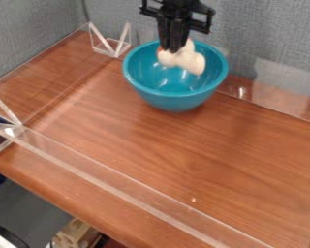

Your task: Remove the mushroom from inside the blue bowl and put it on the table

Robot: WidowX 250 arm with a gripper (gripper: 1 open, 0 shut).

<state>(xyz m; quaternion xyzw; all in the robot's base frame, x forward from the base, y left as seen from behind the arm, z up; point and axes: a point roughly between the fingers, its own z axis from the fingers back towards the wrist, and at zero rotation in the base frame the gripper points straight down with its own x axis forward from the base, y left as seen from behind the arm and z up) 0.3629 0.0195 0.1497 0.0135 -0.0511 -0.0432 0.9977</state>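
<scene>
Gripper (176, 46) at far side of table, fingers pointing down over blue bowl (174, 77). Claw closed on mushroom (184, 58); fingertips meet its upper L part as seen (exact contact pts hidden by the dark fingers). Mushroom = cream-white, plump, tilted, hanging in the upper part of the view of the bowl, in front of the teal inner wall. Cannot tell from this one angle if its underside is above rim level or still a bit below.

Bowl upright on table (170, 145), near the back wall (267, 39); glossy, inside plain where visible. White open-frame pc (109, 41) stands just L of bowl, apart from it. Second white frame (3, 124) at L edge of table, w/ something dark blue behind it. Clear acrylic strips (112, 184) run along the near edge; another clear panel (267, 92) behind, R of bowl. Table surface reddish-brown wood grain, w/ a small pale speck (193, 200) nr the front (too small to ID).
</scene>
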